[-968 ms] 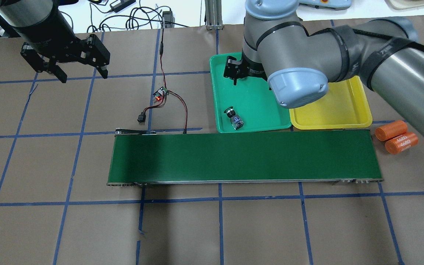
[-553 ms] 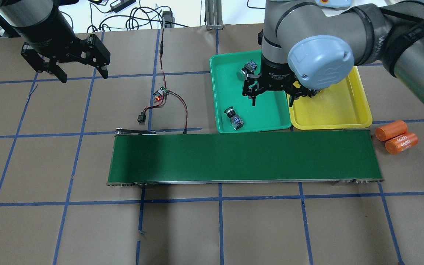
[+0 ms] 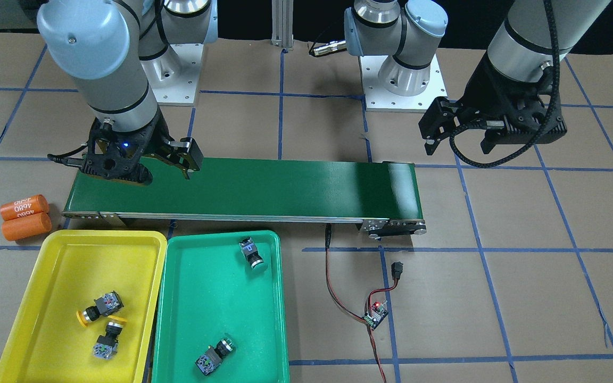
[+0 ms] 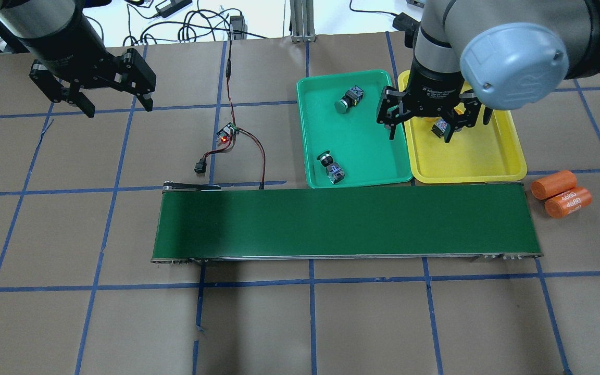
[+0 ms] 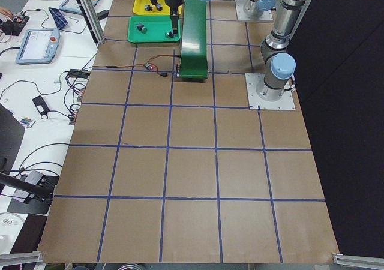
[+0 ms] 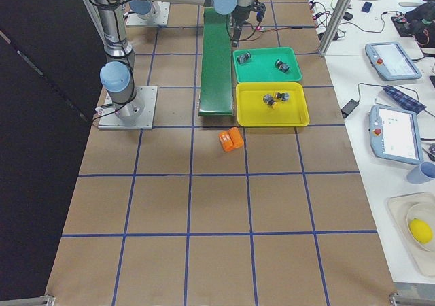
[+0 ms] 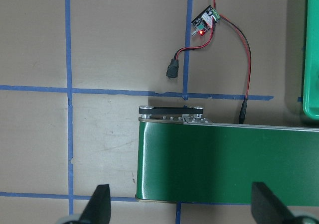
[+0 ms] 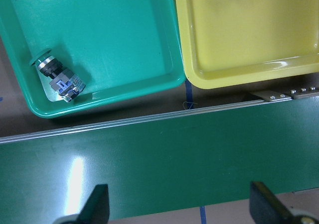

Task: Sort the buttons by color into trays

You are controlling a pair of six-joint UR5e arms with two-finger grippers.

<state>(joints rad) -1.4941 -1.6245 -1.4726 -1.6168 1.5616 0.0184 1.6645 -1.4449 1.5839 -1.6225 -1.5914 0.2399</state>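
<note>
Seen from across the table, the sorting looks finished. Two yellow buttons (image 3: 99,307) lie close together in the yellow tray (image 3: 56,240), toward its edge away from the conveyor belt (image 3: 264,186). Two green buttons (image 3: 251,254) lie in the green tray (image 3: 171,298), one by the belt-side edge and one by the opposite edge. Each rests on its side, a round cap on a black-and-grey body. The right gripper (image 3: 165,169) hangs empty over one belt end with its fingers spread wide, and the left gripper (image 3: 458,142) hangs equally wide beyond the other end. Overhead, two orange cylinders (image 4: 560,194) sit just off the belt's end near the yellow tray. Both side views are too small to judge the fingers. The left wrist view shows wide fingers (image 7: 99,204) over the belt end. The right wrist view shows wide fingers (image 8: 97,204) and one green button in its tray's belt-side corner. I judge that nothing is left to pick, and the arms already hang clear of the tray rims.
</note>
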